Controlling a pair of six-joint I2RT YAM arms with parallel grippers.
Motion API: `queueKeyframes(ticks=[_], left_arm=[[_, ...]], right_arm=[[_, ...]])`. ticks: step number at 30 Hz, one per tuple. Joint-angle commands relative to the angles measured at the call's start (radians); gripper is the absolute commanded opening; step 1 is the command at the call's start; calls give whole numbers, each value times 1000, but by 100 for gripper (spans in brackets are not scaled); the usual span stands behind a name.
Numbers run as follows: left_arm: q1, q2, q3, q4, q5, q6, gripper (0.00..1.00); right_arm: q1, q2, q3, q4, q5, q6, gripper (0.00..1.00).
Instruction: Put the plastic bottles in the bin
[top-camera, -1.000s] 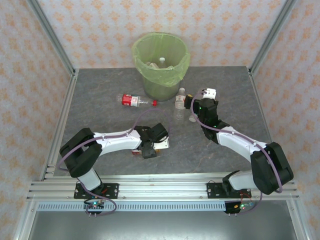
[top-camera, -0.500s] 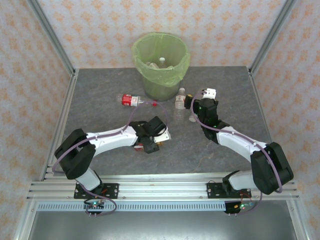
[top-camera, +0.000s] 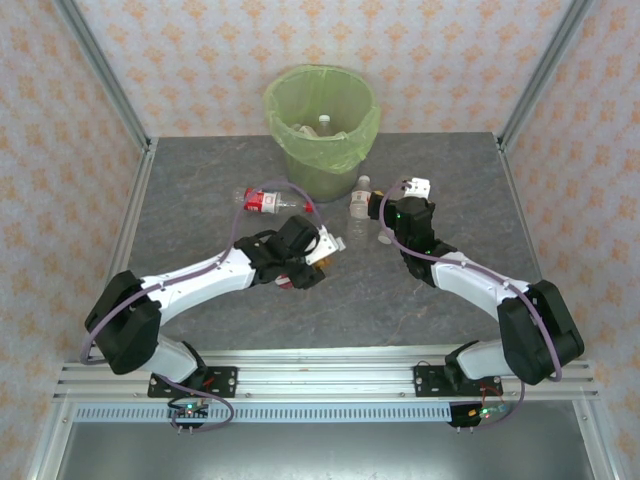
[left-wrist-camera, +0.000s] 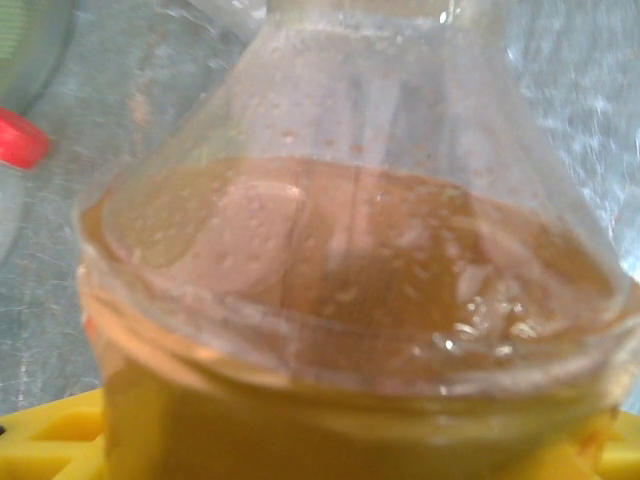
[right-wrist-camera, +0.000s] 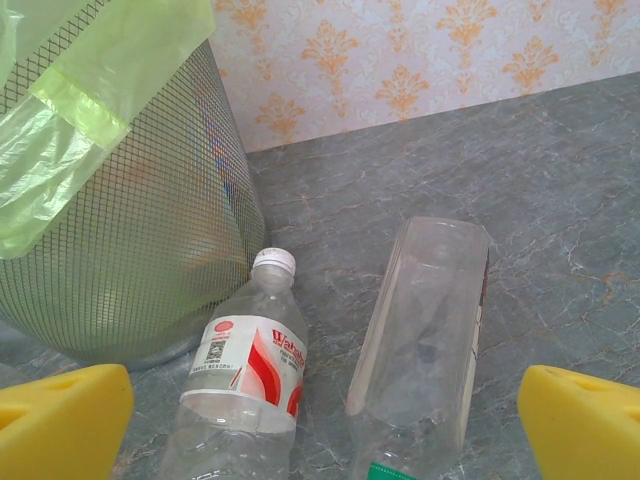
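Right now the left gripper has its jaws part shut on a clear bottle. In the left wrist view the bottle's shoulder and an amber-gold band loom close, with yellow pads at either side of its base. From above, that gripper sits near the middle of the grey counter, at about 6 o'clock from the bin. Whether the bottle is lifted clear of the surface I cannot tell.

The bin stands at 12 o'clock on the counter, against the back wall, its green bag folded over the rim. A pale-capped bottle shows inside it.

A red-labelled bottle lies on its side at roughly 8 o'clock from the bin, near the held one.

The right gripper has its jaws spread wide, holding nothing. It faces two bottles lying side by side at about 5 o'clock from the bin. One is a white-capped bottle with a red-and-white label, its cap just beside the bin's mesh wall. The other is a clear square-sided bottle to its right.
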Motion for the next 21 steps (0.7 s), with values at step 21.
queueKeyframes(ticks=[21], left_arm=[[184,-253,-116,400,51,-313,67]], right_arm=[[-7,4,46,0,-77,58,99]])
